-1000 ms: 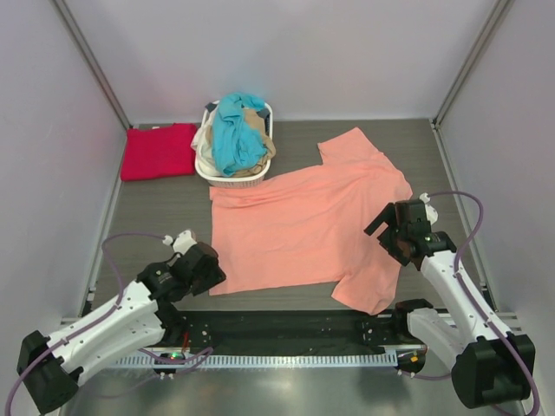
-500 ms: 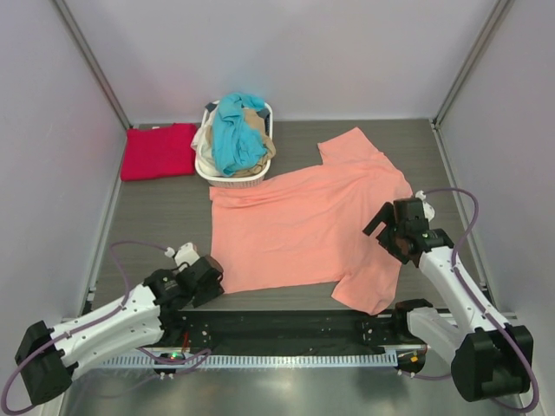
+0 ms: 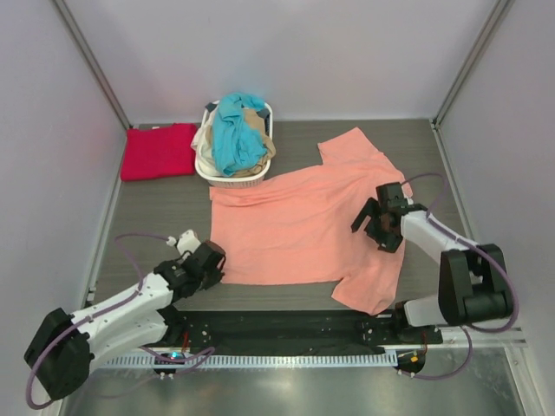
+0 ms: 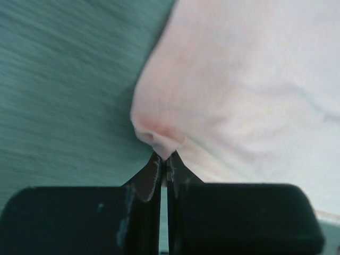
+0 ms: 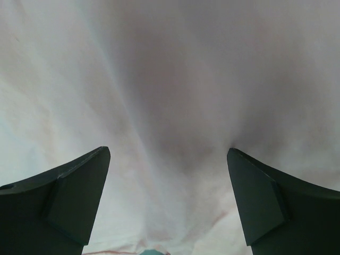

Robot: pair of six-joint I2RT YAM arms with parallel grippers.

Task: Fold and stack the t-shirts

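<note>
Left wrist: t-shirt [image 4: 239, 79] in closed jaws

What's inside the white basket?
A teal shirt lies on top, draped over a beige shirt. Anything deeper in the basket is covered by them.

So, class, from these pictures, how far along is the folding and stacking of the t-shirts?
Done: the red shirt lies folded, back left. In hand: the pink shirt, spread flat, left hand shut on its near corner, right hand open over it. Left: blue shirt and beige shirt in the basket.
</note>
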